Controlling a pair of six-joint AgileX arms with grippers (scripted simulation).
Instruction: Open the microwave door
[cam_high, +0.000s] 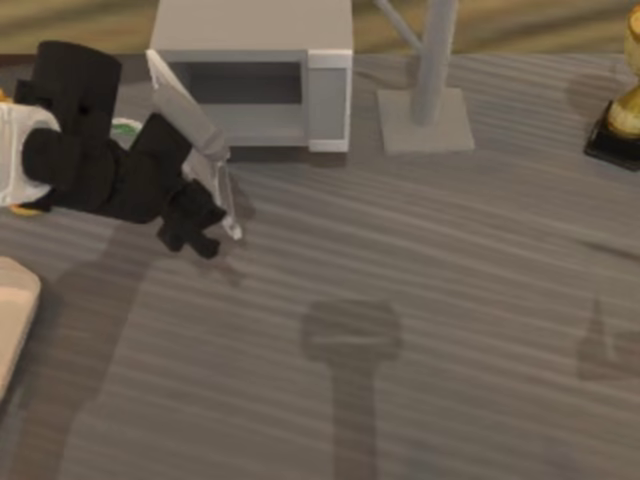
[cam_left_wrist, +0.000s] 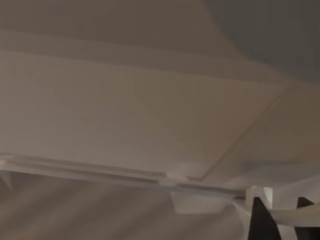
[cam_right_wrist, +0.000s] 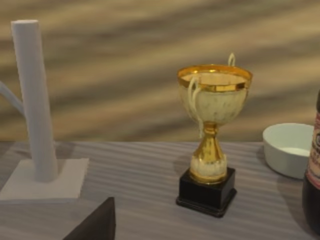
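Microwave (cam_high: 255, 70) at counter's (cam_high: 420, 300) far left-centre. Microwave door (cam_high: 190, 125) already swung out toward left, hinge on left side. Left tool (cam_high: 205, 225) at door's free edge, whether pinching it: cannot tell. Right arm not visible from above, idle. Next: likely pull further leftward.

Left hand (cam_high: 205, 232) low, at table's left side.

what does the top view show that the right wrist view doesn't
Only the top view shows the microwave, its door swung partly open, and the left gripper at the door's free edge. Only the right wrist view shows a white bowl and a dark bottle. Both show the gold trophy, the pole stand and the table.
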